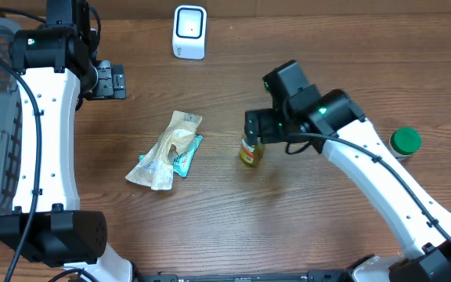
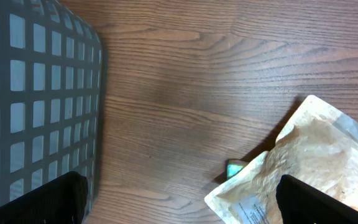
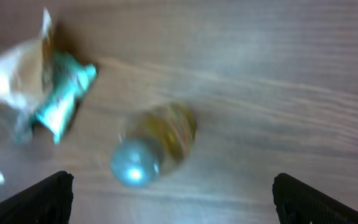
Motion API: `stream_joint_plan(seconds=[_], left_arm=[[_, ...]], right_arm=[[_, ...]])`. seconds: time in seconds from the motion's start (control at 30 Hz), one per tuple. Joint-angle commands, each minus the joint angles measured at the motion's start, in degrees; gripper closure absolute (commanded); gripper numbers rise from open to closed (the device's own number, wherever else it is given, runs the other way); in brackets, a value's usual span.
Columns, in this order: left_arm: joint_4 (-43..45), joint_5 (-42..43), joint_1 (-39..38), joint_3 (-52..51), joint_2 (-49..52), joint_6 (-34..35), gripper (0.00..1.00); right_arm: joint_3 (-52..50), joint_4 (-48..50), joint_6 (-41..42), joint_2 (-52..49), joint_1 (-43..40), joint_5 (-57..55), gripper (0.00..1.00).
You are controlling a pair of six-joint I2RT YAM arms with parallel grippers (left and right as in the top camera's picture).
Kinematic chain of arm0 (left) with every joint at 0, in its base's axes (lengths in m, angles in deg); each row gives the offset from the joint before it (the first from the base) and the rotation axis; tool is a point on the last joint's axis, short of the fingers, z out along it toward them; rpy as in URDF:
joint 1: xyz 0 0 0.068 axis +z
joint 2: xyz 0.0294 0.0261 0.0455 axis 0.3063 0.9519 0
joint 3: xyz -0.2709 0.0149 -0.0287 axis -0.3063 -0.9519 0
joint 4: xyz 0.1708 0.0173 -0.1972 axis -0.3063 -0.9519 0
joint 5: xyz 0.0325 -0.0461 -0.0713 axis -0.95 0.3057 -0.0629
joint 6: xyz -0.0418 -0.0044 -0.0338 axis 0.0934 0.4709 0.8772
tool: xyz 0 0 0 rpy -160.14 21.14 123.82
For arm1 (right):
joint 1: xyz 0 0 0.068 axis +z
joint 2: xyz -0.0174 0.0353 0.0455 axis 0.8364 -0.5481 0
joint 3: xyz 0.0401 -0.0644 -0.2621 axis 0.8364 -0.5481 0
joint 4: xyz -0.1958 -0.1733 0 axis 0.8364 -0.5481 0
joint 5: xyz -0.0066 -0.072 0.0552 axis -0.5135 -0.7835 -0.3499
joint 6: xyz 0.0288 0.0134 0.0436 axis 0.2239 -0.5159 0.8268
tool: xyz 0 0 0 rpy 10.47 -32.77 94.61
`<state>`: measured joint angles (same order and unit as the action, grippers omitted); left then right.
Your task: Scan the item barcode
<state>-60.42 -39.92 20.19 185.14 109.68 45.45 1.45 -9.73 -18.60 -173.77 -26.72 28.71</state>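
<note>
The right tool (image 3: 182, 199) hangs spread and empty just above the small bottle (image 1: 250, 151), which stands upright on the desk (image 1: 210, 227) at its 6 o'clock. The scanner (image 1: 189, 31) lies at 11 o'clock, well apart; the left arm is nearer.

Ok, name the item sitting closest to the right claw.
The small yellow bottle, just beneath the right claw. The beige pouch, teal packet and green-lidded jar all lie well away from it.
</note>
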Motion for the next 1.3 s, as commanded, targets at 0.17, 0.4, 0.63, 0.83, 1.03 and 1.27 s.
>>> stream_joint_plan(seconds=[0.17, 0.4, 0.63, 0.83, 1.03, 1.27], left_arm=[[0.0, -0.6, -0.1, 0.7, 0.0, -0.4, 0.00], [0.0, -0.6, -0.1, 0.7, 0.0, -0.4, 0.00], [0.0, -0.6, -0.1, 0.7, 0.0, -0.4, 0.00], [0.0, -0.6, -0.1, 0.7, 0.0, -0.4, 0.01], [0.0, -0.6, -0.1, 0.7, 0.0, -0.4, 0.00], [0.0, -0.6, -0.1, 0.7, 0.0, -0.4, 0.00]], right_arm=[[0.8, -0.6, -9.9, -4.4, 2.9, 2.6, 0.00], [0.8, 1.9, -13.0, -12.3, 6.0, -0.7, 0.00], [0.8, 4.3, -13.0, -15.8, 7.0, -7.9, 0.00], [1.4, 2.9, -13.0, -15.7, 6.8, -8.9, 0.00], [9.0, -2.2, -13.0, -15.5, 6.9, -8.5, 0.00], [12.7, -5.0, -12.9, -15.5, 6.8, -7.0, 0.00]])
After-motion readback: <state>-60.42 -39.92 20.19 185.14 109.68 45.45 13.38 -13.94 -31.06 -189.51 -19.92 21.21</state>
